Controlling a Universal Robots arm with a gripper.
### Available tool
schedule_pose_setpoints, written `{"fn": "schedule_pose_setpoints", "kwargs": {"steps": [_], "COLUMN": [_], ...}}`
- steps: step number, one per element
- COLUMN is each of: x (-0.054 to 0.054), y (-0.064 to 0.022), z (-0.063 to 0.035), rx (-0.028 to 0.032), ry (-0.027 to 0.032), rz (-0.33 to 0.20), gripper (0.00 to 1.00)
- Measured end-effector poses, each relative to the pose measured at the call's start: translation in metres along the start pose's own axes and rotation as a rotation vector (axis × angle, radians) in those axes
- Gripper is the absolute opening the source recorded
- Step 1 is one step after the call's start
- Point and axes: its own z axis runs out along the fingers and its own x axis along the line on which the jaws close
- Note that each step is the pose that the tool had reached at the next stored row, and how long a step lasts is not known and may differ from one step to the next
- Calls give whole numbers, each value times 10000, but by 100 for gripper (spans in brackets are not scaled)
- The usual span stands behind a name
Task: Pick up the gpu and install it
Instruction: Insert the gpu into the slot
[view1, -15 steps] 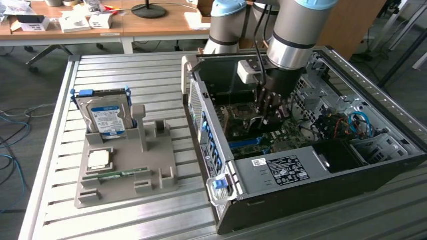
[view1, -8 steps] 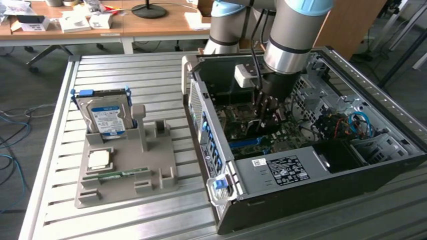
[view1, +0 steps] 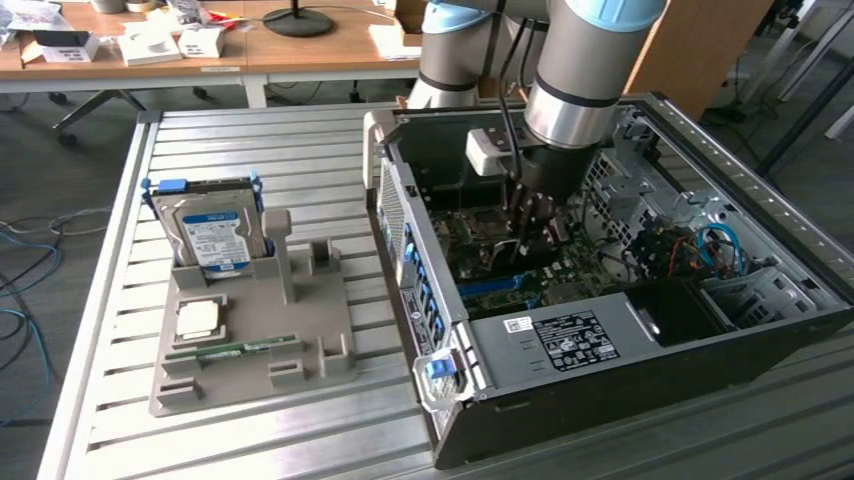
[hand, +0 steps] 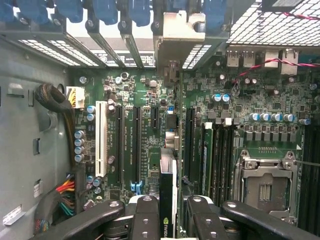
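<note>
Inside the open PC case (view1: 747, 300), my gripper (view1: 527, 232) reaches down over the motherboard (view1: 487, 262). In the wrist view my gripper (hand: 170, 212) is shut on the gpu (hand: 168, 175), seen edge-on as a thin dark card with a small green logo. Its silver end bracket (hand: 180, 30) sits short of the case's rear slot openings. The card stands upright over the motherboard (hand: 240, 100), between the long black expansion slots (hand: 136, 145) and another black slot (hand: 189, 145). Whether its edge sits in a slot is hidden.
A grey parts holder (view1: 240, 385) on the slatted table carries a silver hard drive (view1: 214, 235), a square chip (view1: 198, 320) and a narrow green memory stick (view1: 247, 348). A white slot (hand: 101, 135), the processor socket (hand: 265, 185) and cable bundles (hand: 60, 195) surround the card.
</note>
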Motion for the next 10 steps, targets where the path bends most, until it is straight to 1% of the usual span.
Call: {"fn": "schedule_pose_setpoints", "kwargs": {"steps": [10], "x": [0], "y": [12], "z": [23], "rx": [0], "ry": [2], "rz": [0], "gripper": [26]}}
